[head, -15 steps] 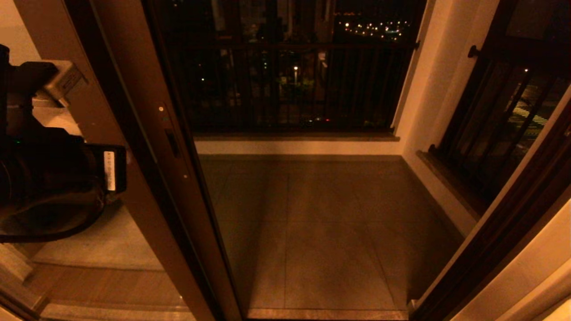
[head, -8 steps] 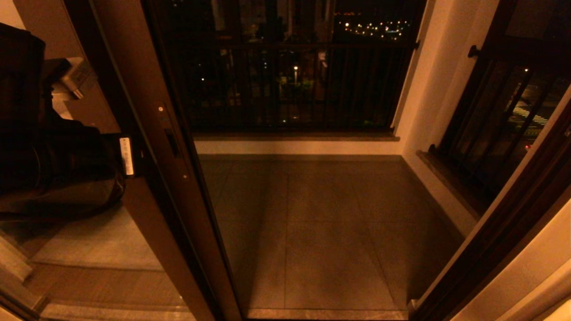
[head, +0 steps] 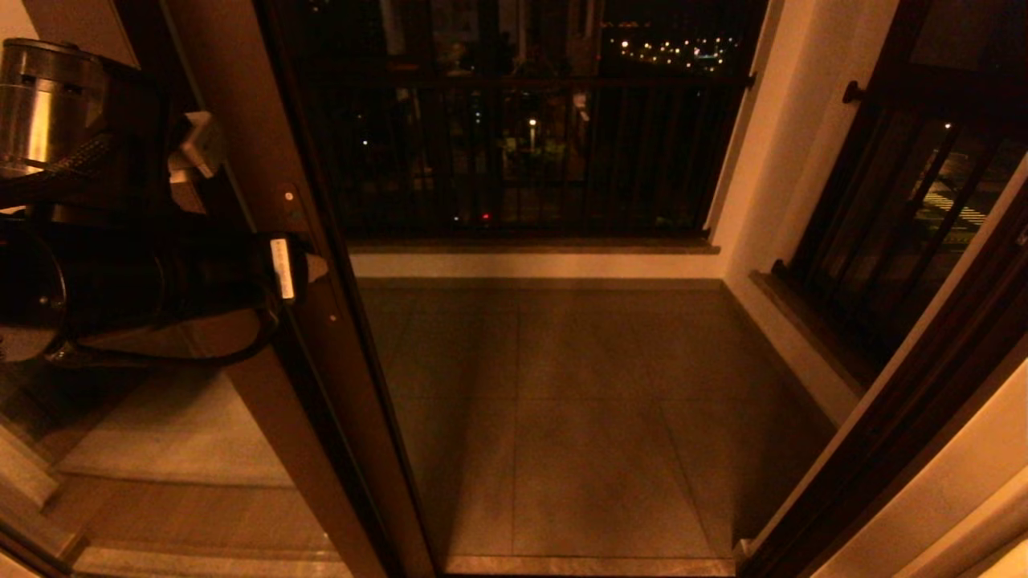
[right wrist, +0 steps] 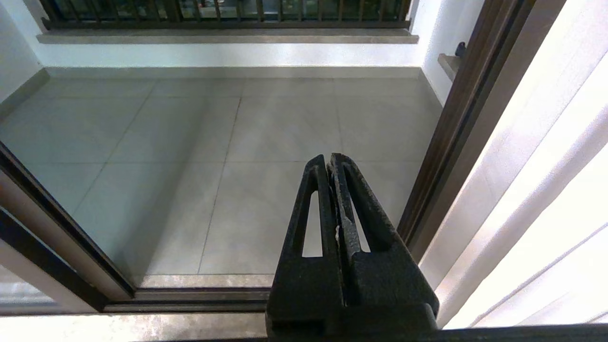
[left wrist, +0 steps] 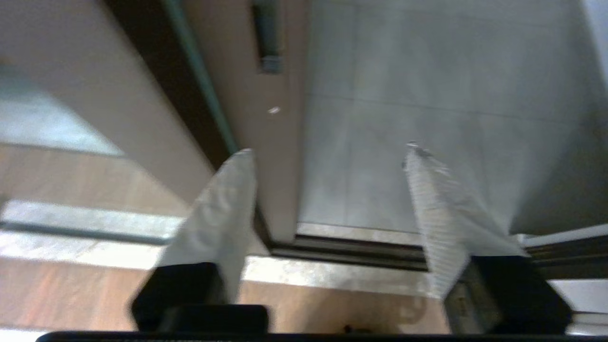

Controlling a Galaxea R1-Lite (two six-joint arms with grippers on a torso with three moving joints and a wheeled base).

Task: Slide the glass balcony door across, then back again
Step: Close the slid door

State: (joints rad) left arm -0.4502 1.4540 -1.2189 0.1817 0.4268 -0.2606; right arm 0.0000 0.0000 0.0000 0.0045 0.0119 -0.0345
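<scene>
The glass balcony door (head: 321, 337) stands slid over to the left, its brown stile running down the left of the head view. My left gripper (head: 315, 269) is at the stile, at handle height. In the left wrist view the left gripper (left wrist: 327, 149) is open, its pale fingers (left wrist: 218, 213) wide apart with the stile's edge (left wrist: 280, 142) between them, close to one finger. The slim recessed handle (left wrist: 267, 33) lies further along the stile. My right gripper (right wrist: 330, 159) is shut on nothing, well above the floor in front of the doorway, out of the head view.
The doorway opens onto the tiled balcony floor (head: 578, 417). Dark railings (head: 522, 160) close the far side. The fixed dark frame (head: 923, 385) stands at the right, with a pale curtain (right wrist: 546, 190) beside it. The floor track (left wrist: 356, 251) runs under the door.
My left arm has swung to the right, from just left of the door's stile up to it. The door itself has not moved.
</scene>
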